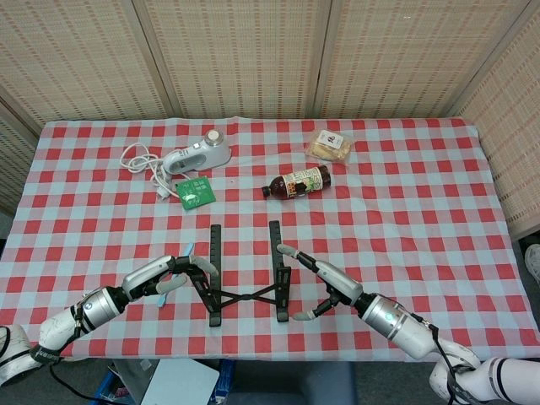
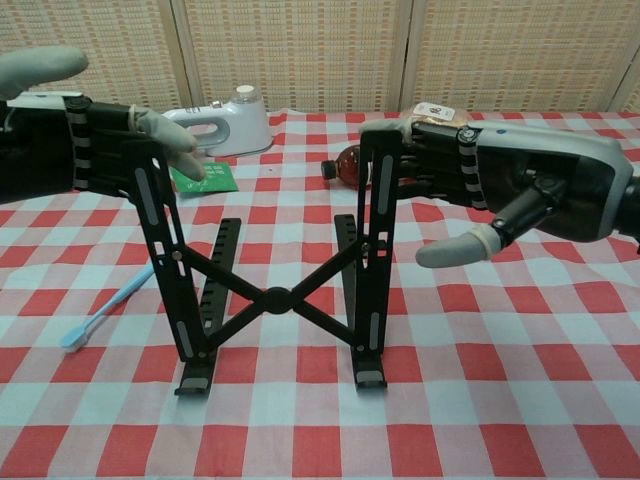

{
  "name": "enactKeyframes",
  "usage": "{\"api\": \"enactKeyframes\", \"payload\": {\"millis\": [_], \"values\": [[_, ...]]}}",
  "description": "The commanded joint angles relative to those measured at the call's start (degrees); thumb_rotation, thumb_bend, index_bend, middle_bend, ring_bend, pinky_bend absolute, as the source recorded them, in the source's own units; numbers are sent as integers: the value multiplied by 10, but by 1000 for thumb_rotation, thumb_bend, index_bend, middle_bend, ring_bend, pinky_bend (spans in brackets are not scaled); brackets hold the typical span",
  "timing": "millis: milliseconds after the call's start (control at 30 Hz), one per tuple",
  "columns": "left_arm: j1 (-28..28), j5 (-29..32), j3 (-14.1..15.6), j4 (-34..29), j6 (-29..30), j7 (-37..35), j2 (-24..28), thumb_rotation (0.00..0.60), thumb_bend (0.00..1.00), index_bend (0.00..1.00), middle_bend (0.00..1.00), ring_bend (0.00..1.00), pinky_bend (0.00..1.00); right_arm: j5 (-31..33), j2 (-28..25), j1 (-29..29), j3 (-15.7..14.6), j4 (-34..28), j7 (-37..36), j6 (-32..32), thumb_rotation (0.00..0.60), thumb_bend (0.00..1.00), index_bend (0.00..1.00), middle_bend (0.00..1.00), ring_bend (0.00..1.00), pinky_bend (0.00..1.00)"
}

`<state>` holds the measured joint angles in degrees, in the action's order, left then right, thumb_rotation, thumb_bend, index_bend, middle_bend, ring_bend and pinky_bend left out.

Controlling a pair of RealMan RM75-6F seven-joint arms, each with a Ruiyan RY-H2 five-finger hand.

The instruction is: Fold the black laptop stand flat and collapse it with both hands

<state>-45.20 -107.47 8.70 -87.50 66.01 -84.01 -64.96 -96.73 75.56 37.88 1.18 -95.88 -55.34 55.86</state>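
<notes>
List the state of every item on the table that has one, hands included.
laptop stand: still unfolded, raised arms upright, cross-brace spread.
left hand: fingers pressed on the stand's left arm, thumb up.
right hand: fingers against the stand's right arm, thumb apart.
bottle: lying on its side, capped.
blue toothbrush: lying flat.
white appliance: cord loose beside it.
snack packet: lying flat; whether sealed, unclear.

Lighting bright, even and diffuse in both views; shadows under the stand point(image 2: 270, 290) are faint and soft. No glare on the cloth point(image 1: 405, 211). Head view sharp throughout. Chest view: hands nearest the lens slightly soft, screen behind the stand mildly blurred; slight bowing at frame edges
</notes>
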Motion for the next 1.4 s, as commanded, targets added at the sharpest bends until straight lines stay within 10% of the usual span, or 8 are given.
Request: {"api": "enactKeyframes", "payload": {"millis": [33, 800, 1400], "values": [[-1, -13, 12, -11, 9, 12, 10, 190, 220, 269, 283, 323, 363, -2, 3, 9, -5, 2, -3, -8, 600, 0, 0, 49, 0, 8], [-17, -9, 39, -56, 11, 70, 31, 219, 220, 258, 283, 324, 363, -25, 62, 39, -71, 51, -42, -4, 600, 0, 0, 76, 0, 8], [-29, 7, 43, -69, -4, 82, 28, 226, 220, 259, 283, 324, 363, -15, 67, 50, -113, 47, -250, -4, 600, 0, 0, 88, 0, 8]]}}
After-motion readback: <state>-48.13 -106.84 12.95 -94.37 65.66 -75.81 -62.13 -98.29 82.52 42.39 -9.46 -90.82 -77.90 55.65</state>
